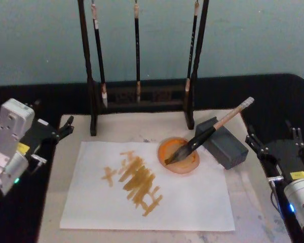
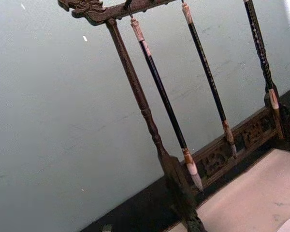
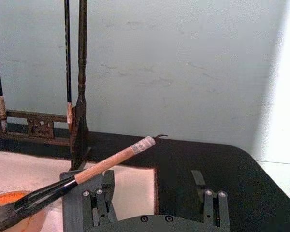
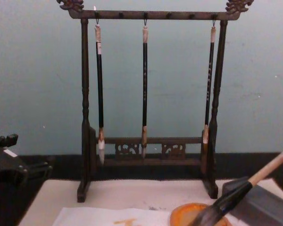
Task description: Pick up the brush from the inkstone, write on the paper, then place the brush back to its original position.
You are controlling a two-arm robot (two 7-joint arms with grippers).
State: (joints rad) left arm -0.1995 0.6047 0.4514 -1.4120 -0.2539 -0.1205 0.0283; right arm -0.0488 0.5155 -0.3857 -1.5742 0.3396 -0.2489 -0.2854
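Right of the paper (image 1: 147, 202): brush (image 1: 213, 130) tip in inkstone (image 1: 179, 155), handle slanting far-right toward right gripper (image 1: 273, 139), fingers apart, nearer than left gripper (image 1: 66, 126), state unclear.

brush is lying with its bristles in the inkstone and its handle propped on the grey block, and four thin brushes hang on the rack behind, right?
Nearly. The brush does lie with its bristles in the inkstone and its handle on the grey block, but the rack holds three thin brushes, not four, as the chest view shows.
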